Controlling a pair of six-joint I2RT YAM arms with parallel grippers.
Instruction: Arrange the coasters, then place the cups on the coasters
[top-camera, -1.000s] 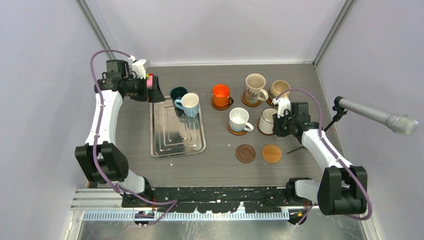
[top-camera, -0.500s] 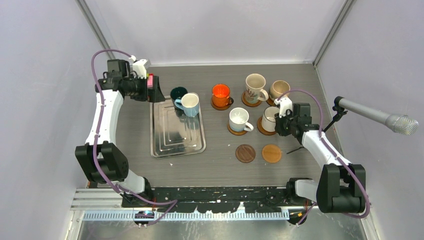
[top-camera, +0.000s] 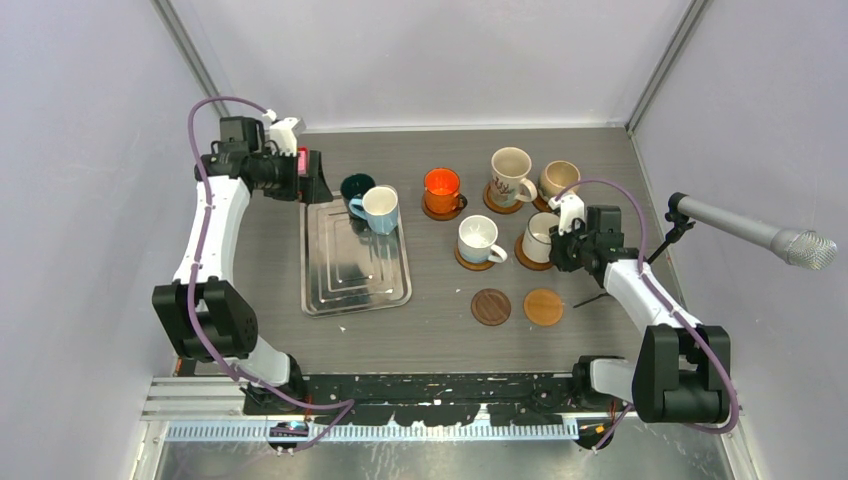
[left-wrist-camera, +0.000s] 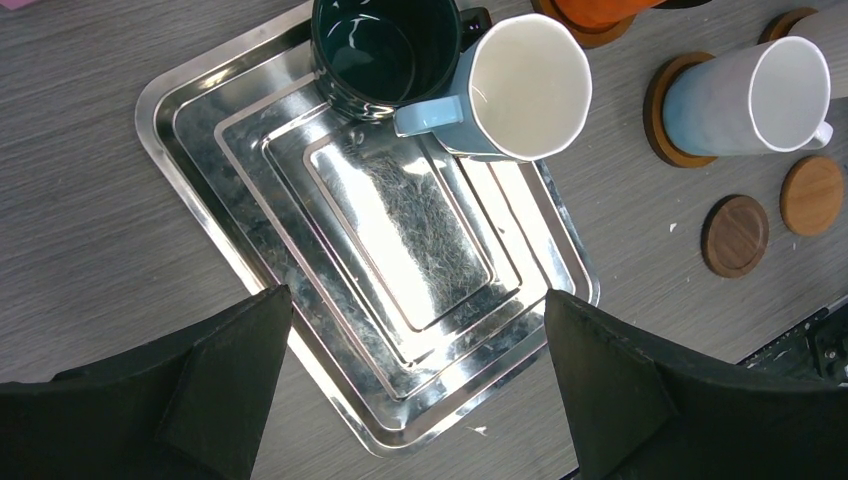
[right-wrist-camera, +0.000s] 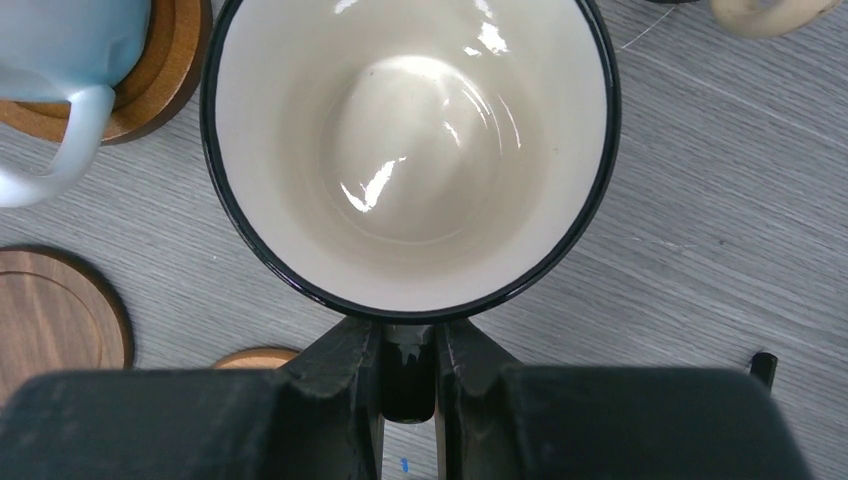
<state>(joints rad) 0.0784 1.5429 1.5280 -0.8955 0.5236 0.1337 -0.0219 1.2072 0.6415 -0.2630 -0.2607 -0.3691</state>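
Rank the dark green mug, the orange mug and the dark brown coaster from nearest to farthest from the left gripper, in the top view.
1. Dark green mug, on the tray, beside the left gripper.
2. Orange mug, centre, far side.
3. Dark brown coaster, near right, bare.

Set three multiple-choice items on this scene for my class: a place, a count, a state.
1. Where does the dark green mug stand? A on a coaster; B on the tray; C on bare table.
2. How many coasters lie bare? A two; B four; C none.
3. The right gripper is: A wide open; B out of view; C shut on a dark-rimmed mug.
Answers: 1 B, it stands in the tray's corner. 2 A, a dark one and a tan one carry no cup. 3 C, its jaws are closed on the mug's handle.
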